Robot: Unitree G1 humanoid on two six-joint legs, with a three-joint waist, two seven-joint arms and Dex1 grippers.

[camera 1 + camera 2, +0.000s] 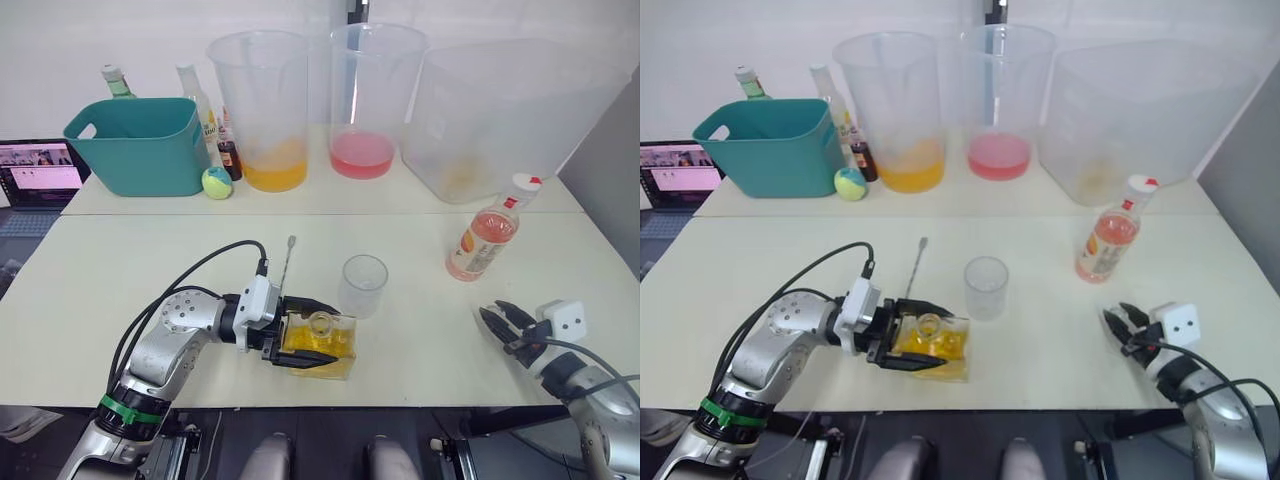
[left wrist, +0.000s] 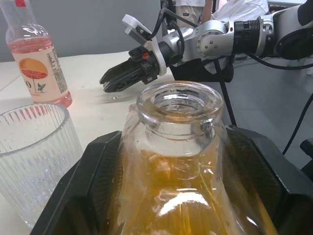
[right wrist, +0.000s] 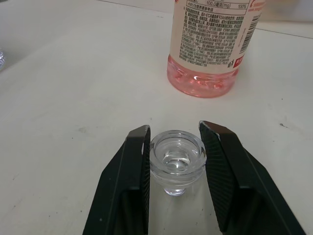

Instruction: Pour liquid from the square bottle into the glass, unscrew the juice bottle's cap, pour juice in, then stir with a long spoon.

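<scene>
Square bottle's in the left claw, glass right next to it

Left claw (image 1: 305, 333) is clamped on the open square bottle (image 1: 322, 345), mouth facing up, the glass (image 1: 363, 285) just beyond. Right claw (image 3: 173, 164) pinches the clear stopper (image 3: 176, 160), well off.

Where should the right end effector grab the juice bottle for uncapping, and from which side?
Grip the juice bottle around its labelled round body, below the white cap, coming in level from the robot's side. It stands upright with open table in front, and that leaves the cap free. The right end effector holds the clear stopper, so that probably goes down first.
</scene>
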